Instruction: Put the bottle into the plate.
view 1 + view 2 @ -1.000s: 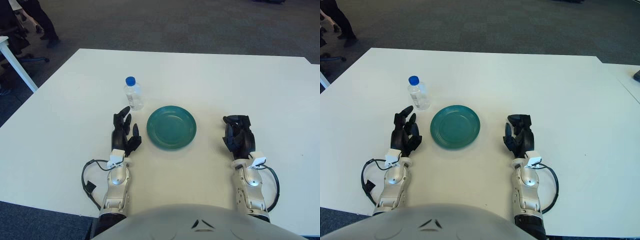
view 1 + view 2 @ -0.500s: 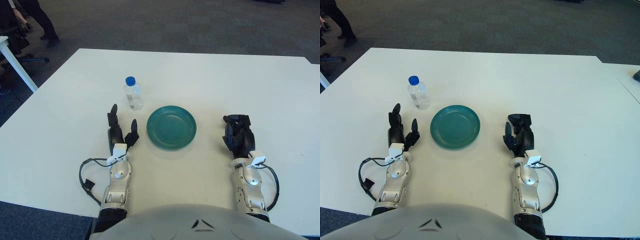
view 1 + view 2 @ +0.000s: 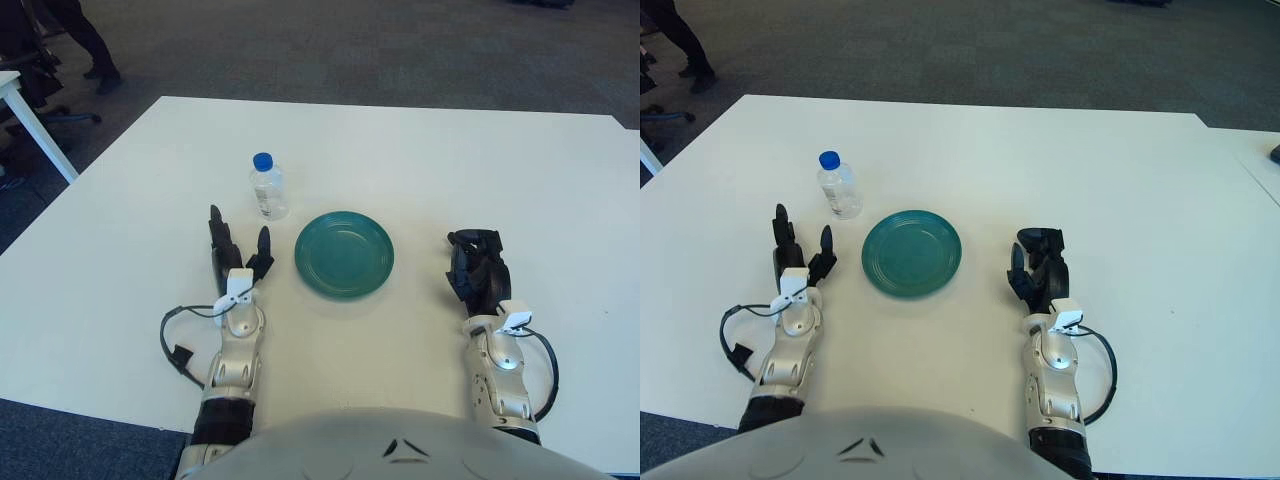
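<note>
Teal plate (image 3: 344, 253) mid-table, bottle (image 3: 267, 187) just beyond its left rim

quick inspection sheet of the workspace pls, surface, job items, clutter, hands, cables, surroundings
surface: white table, bare where it shows.
job's things: clear bottle with blue cap, upright, left of and behind the green plate; plate holds nothing.
clutter: nothing seen.
grippers: left robot hand fingers spread, holding nothing, short of the bottle; right robot hand curled, holding nothing, right of the plate.
cables: black cable loop by the left wrist; another loop by the right wrist.
surroundings: dark carpet; a person's legs and another white table at far left.
</note>
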